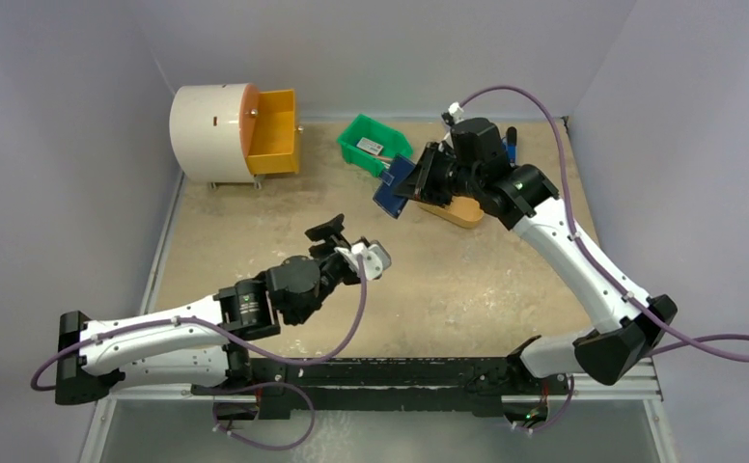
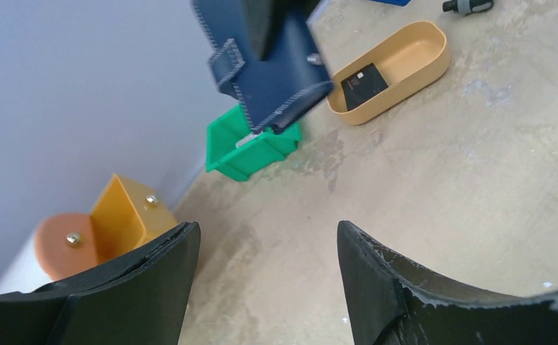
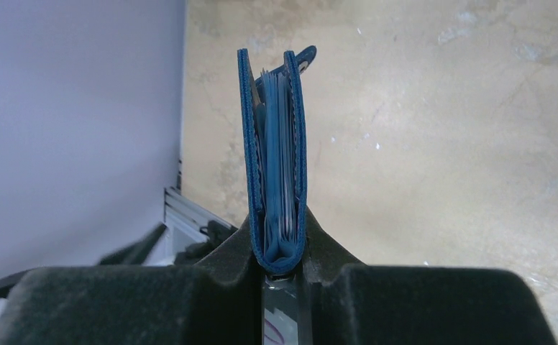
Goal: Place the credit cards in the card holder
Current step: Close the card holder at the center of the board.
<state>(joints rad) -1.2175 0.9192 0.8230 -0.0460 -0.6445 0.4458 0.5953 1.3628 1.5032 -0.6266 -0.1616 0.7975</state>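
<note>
My right gripper (image 1: 419,178) (image 3: 278,237) is shut on the fold of the navy-blue card holder (image 1: 395,186) (image 3: 276,151) and holds it in the air, its open edge pointing away from the wrist. Thin edges of sleeves or cards show between its two covers. In the left wrist view the card holder (image 2: 269,65) hangs above the green bin (image 2: 251,147). A light credit card (image 1: 370,146) lies in that bin. A flat black card-like piece (image 2: 363,84) lies in the tan tray (image 2: 405,65). My left gripper (image 1: 351,246) (image 2: 265,244) is open at mid-table with nothing between its fingers.
A white drum (image 1: 214,130) with an orange drawer (image 1: 274,130) stands at the back left. The green bin (image 1: 374,145) and tan tray (image 1: 457,212) sit at the back centre, under the right arm. A blue-and-black tool (image 1: 511,145) lies to the right of them. Walls close in on both sides.
</note>
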